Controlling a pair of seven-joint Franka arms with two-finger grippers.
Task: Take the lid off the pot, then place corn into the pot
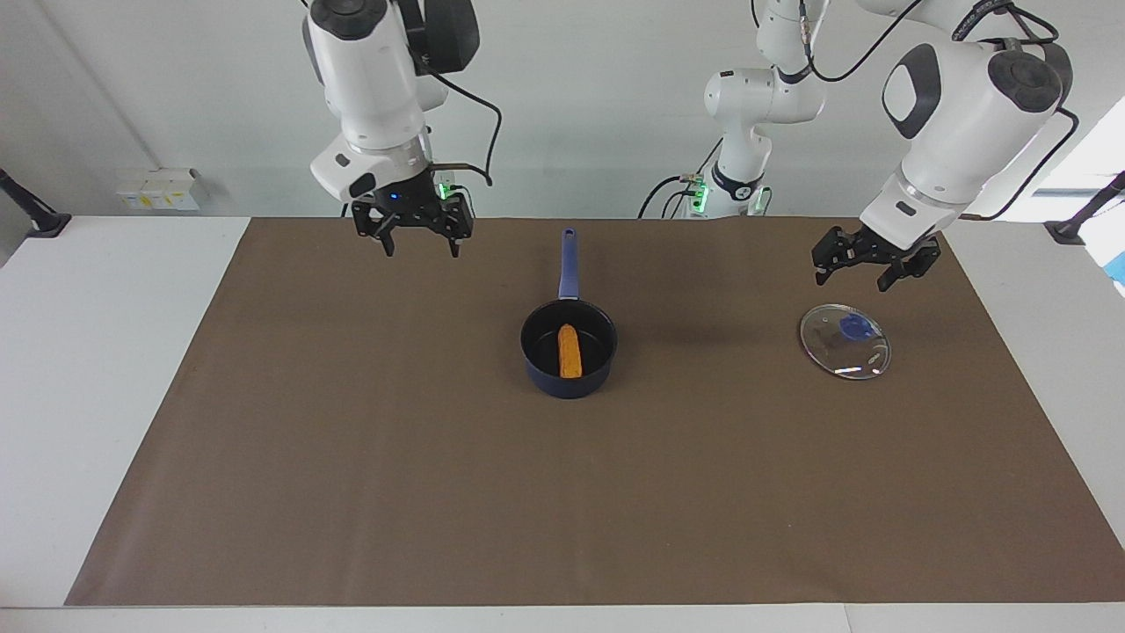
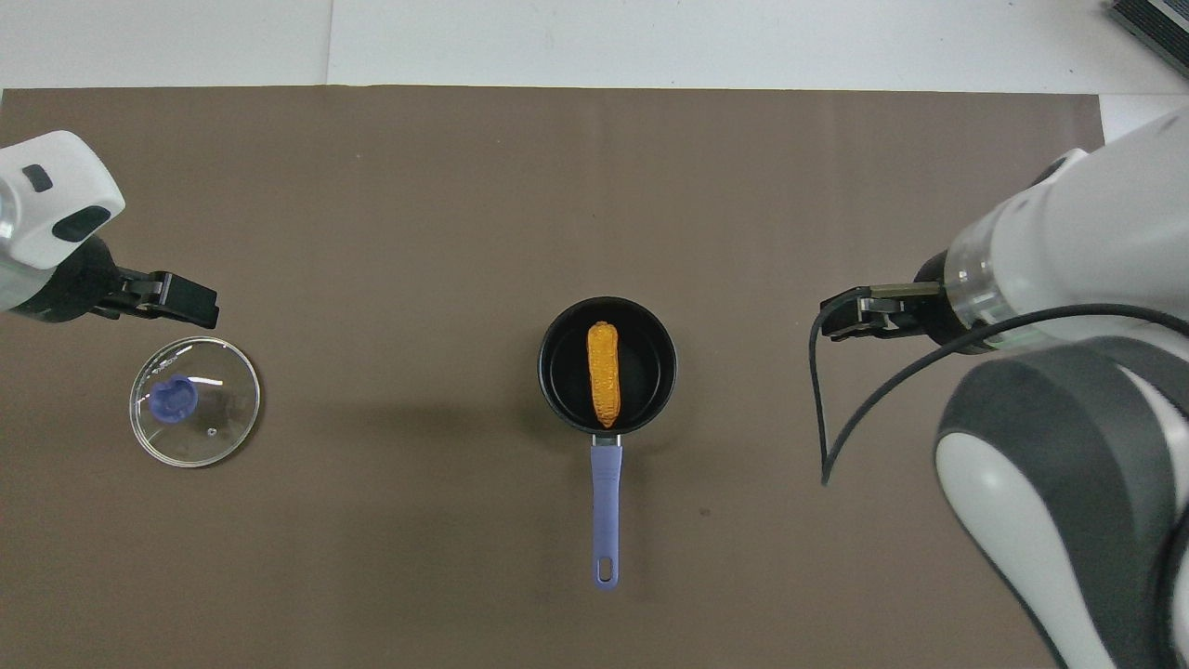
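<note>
Brown mat [image 1: 369, 457] covers most of the white table [image 1: 105, 369], flat, with bare white margins showing at both ends and along the edge farthest from the robots. Small white boxes [image 1: 158, 188] sit against the wall just past the mat's corner at the right arm's end. Black clamp stand [image 1: 31, 215] on the table edge beside those boxes, another black clamp stand [image 1: 1085, 215] off the mat's corner at the left arm's end.
</note>
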